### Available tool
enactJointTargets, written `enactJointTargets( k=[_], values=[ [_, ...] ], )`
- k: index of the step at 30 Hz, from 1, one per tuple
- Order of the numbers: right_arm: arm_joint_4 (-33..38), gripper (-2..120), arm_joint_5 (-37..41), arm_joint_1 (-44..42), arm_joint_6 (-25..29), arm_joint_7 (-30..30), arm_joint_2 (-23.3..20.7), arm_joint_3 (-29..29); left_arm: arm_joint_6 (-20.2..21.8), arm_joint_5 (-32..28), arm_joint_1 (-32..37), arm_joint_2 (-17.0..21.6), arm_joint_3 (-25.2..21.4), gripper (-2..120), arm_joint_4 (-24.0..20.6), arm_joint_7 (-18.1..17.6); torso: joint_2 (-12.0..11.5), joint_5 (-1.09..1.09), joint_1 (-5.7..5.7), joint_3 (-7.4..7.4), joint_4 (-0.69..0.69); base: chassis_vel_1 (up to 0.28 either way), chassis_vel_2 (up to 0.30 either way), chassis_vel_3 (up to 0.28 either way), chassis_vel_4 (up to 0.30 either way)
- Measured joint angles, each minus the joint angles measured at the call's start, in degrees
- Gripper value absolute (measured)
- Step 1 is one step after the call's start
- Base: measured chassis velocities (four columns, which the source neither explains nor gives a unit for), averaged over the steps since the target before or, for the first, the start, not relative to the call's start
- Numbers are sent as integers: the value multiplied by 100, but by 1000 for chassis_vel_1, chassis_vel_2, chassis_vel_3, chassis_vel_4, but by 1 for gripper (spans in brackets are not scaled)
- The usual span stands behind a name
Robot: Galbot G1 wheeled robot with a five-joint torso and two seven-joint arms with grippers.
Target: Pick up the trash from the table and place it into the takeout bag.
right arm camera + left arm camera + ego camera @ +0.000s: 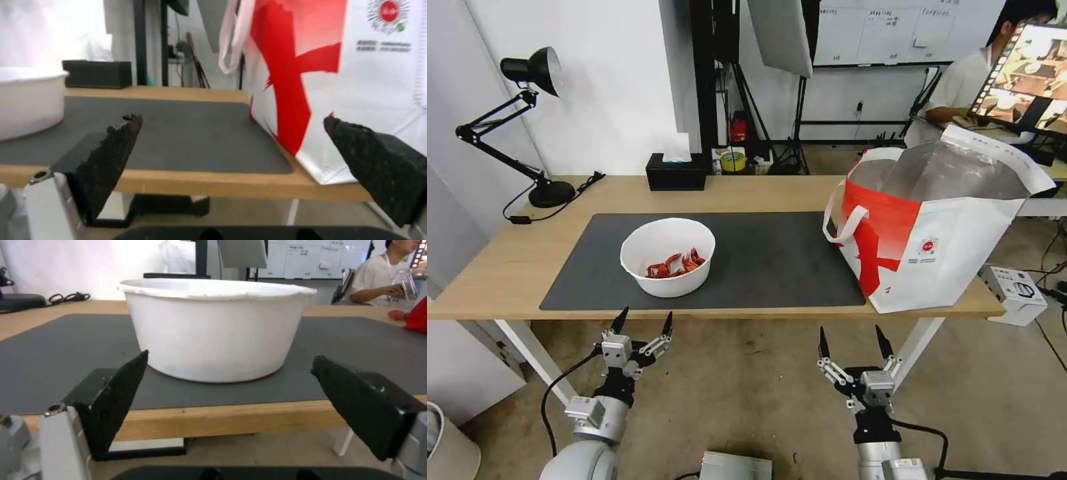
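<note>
Hovering in front of the table (514,267) edge, my left gripper (644,323) and right gripper (854,343) spread wide — bowl (668,257) left of the takeout bag (934,233); I'd pinch its rim, keeping shells level.

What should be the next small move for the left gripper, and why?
Probably a short move forward toward the white bowl. The left gripper is open, just short of the table edge, and the bowl sits straight ahead of it on the mat. The bowl looks wider than the gap between the fingers, so taking its rim may be safer. The right gripper waits open near the takeout bag.
</note>
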Motion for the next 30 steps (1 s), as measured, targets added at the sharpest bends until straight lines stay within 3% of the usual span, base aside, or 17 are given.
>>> enactJointTargets(
  k=[2, 6, 18, 24, 30],
  values=[
    [414, 100, 155, -34, -449, 27, -37, -14, -1, -8, 8, -25, -28, 100, 0, 6, 0, 0, 0, 0, 0, 0, 0, 0, 0],
    [682, 100, 330, 14, -859, 21, -98, 15, -1, -11, 30, -58, -44, 100, -12, 16, 0, 1, 0, 0, 0, 0, 0, 0, 0],
    [498, 100, 714, 273, -1275, -120, -219, 104, -18, -16, 92, -97, -107, 100, -123, 27, 0, 1, 0, 0, 0, 0, 0, 0, 0],
    [332, 100, 857, 384, -1249, -310, -231, 135, -27, -24, 111, -94, -120, 100, -164, 31, 0, 1, 0, 0, 0, 0, 0, 0, 0],
    [93, 100, 963, 574, -817, -446, -241, 126, -32, -28, 109, -106, -120, 100, -163, 32, -1, 1, 0, 0, 0, 0, 0, 0, 0]
  ],
)
